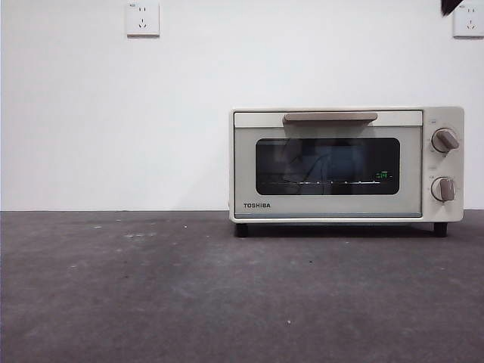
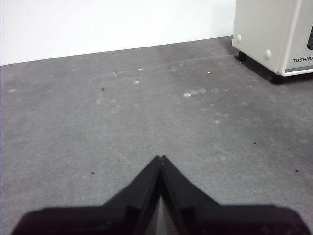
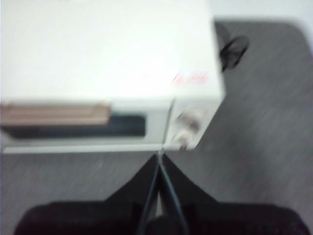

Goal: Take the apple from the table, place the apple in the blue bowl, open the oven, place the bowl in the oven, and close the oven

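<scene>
A: How do the jaws of the left gripper [image 2: 160, 157] stand?

B: Pressed together, tips touching, holding nothing. They hang over the bare grey table [image 2: 122, 127], with only pale specks and scuffs just ahead of the tips. Farther out, off to one side, a corner of the oven [image 2: 274, 34] shows with its foot on the table.

A: And the right gripper [image 3: 160, 154]?

B: Its jaws are also closed and empty. That picture is blurred. The tips sit above and just in front of the oven [image 3: 107, 54], near the end with the two knobs [image 3: 188, 128]. The beige handle [image 3: 54, 114] runs along the door on the other side of the tips. Beyond the oven a dark cord [image 3: 234, 49] lies on the table.

A: What does the front view give?

B: The oven [image 1: 346, 164] stands with its door shut, handle [image 1: 330, 117] across the top. Only a black tip [image 1: 451, 6] of an arm shows at the top corner.

A: The apple and the bowl?

B: I can't see either in any view.
</scene>
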You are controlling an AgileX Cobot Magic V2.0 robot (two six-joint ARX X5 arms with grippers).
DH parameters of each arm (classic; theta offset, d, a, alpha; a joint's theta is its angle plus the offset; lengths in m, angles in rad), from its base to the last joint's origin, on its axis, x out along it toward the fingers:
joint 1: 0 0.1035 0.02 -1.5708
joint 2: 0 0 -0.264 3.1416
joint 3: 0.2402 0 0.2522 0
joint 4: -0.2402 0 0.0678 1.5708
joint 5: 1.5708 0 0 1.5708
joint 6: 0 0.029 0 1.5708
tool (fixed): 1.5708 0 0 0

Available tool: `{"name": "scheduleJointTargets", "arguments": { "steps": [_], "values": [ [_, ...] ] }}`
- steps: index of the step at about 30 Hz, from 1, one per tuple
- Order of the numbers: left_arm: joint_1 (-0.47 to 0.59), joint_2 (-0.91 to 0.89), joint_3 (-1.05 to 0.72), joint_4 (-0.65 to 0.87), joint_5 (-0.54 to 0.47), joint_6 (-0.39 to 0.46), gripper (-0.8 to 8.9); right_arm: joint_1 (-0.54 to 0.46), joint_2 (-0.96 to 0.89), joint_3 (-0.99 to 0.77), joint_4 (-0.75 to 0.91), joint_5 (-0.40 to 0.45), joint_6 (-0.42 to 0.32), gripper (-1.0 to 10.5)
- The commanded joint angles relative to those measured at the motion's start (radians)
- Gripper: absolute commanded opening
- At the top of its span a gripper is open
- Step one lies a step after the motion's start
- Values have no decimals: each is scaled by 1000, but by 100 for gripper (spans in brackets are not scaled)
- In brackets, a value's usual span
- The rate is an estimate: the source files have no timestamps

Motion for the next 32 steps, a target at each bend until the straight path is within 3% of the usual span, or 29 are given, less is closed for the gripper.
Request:
{"name": "scheduleJointTargets", "arguments": {
  "steps": [1,6,9,18,27,32],
  "values": [
    [3,2,-10,8,-2,-4,-4,-14,-66,-69,117,-29,-108,1],
    [3,4,-10,8,-2,-4,-4,-64,-277,-400,457,-254,-197,1],
    [3,6,-10,8,-2,-4,-4,-101,-429,-638,618,-331,-245,1],
    [3,6,-10,8,-2,-4,-4,-211,-877,-1210,891,-298,-282,1],
    [3,6,-10,8,-2,-4,-4,-214,-1156,-1484,893,-295,-286,1],
    [3,6,-10,8,-2,-4,-4,-214,-1228,-1549,862,-266,-233,1]
  ]
}}
